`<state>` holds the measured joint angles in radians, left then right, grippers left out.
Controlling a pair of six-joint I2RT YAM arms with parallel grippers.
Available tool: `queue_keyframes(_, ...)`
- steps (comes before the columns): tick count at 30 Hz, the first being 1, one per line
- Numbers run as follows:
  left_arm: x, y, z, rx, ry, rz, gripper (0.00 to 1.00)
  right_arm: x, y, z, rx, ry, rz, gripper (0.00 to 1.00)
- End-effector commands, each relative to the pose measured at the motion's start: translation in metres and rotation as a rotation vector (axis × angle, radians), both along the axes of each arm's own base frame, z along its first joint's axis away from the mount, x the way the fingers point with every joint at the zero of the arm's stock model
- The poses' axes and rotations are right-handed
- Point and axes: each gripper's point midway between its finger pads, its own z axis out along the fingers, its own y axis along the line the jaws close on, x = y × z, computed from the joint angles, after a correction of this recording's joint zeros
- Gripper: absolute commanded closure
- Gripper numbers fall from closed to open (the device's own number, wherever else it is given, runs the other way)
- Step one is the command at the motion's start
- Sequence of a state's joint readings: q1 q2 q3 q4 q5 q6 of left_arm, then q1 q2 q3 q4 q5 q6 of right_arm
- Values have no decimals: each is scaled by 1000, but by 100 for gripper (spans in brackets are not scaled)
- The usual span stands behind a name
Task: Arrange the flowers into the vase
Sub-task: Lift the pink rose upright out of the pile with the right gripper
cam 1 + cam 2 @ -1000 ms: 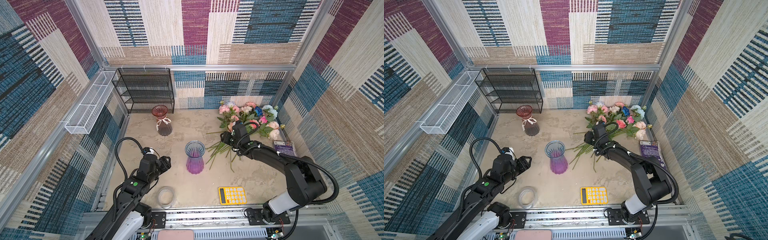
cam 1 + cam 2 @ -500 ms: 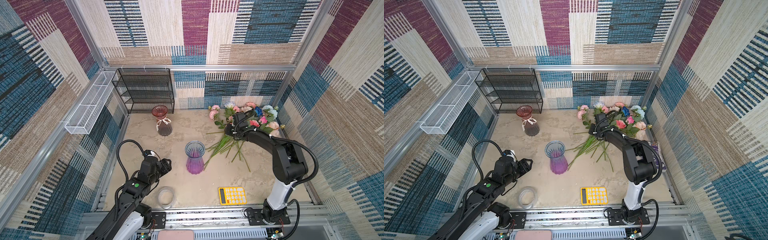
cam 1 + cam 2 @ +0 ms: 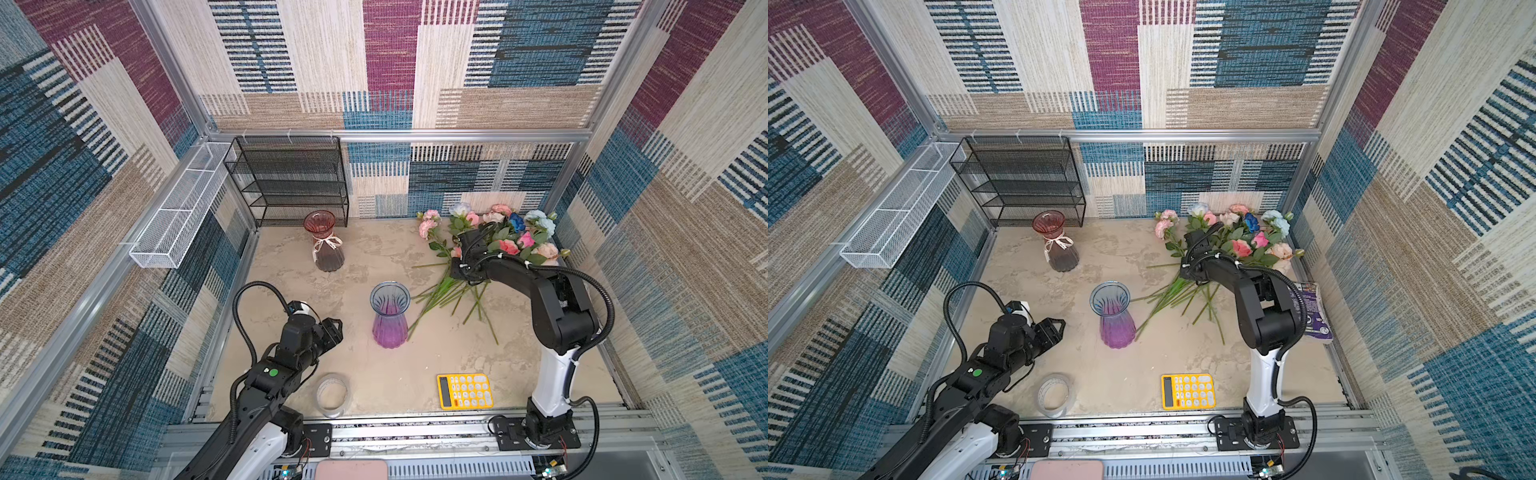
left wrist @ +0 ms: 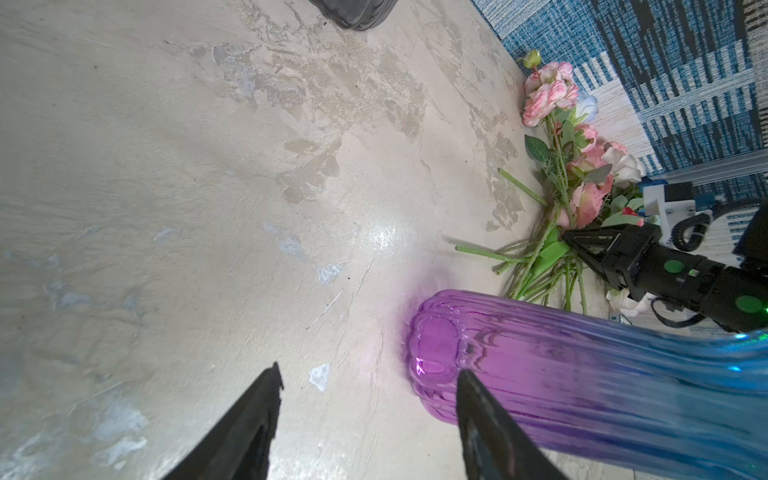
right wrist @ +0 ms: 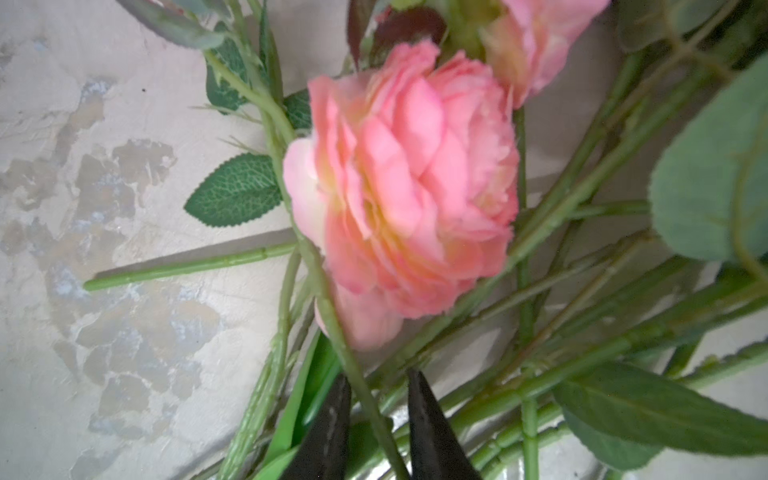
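Right gripper [image 5: 376, 399] is down in the flowers [image 3: 509, 246] at the far right of the table [image 3: 374, 257] — fingertips stand narrow on either side of one green stem [image 5: 330, 320], just below a pink bloom [image 5: 407, 187]. The gap looks a bit wider than the stem, so I can't tell if it's actually clamped. The flowers all lie flat on the table in a loose pile: blooms toward the back wall, stem ends fanned toward the purple vase [image 3: 390, 320], the nearest ends just beside its base. That vase stands upright mid-table. Left gripper [image 4: 370, 372] hovers low just left of it — jaws wide apart, nothing between them. One fingertip overlaps the vase base in the wrist view; contact unclear. Brown vase [image 3: 326, 245] with a bow stands upright near the black rack [image 3: 291, 183]. Tape roll [image 3: 331, 395] and yellow calculator [image 3: 465, 391] sit at the front edge, well apart from the flowers.
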<state>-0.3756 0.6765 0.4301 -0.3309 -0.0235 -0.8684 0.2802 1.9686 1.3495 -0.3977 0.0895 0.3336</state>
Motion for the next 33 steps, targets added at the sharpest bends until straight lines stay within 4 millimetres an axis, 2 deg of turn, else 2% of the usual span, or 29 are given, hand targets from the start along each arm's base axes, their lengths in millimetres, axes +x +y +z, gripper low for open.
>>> queue_keyframes(1, 3, 0, 3, -1, -21, 6, 32, 5, 2, 7, -11, -29, 27, 81)
queue_keyframes(6, 5, -5, 7, -15, -27, -15, 32, 4, 5, 31, 23, -91, 44, 92)
queue_keyframes(10, 8, -8, 9, -20, -18, -25, 32, -1, 10, 52, 78, -156, 44, 97)
queue_keyframes(17, 15, -26, 16, -68, -5, -92, 33, -17, 15, 112, 213, -352, 45, 97)
queue_keyframes(20, 19, -38, 15, -97, 14, -136, 36, -22, 11, 140, 238, -434, 27, 97)
queue_keyframes(23, 22, -51, 10, -135, 42, -183, 41, -31, 16, 175, 314, -527, 40, 98)
queue_keyframes(28, 24, -55, 2, -136, 100, -186, 43, -56, 49, 268, 387, -748, 128, 100)
queue_keyframes(33, 28, -50, 26, -102, 48, -186, 39, -84, 79, 368, 481, -957, 223, 100)
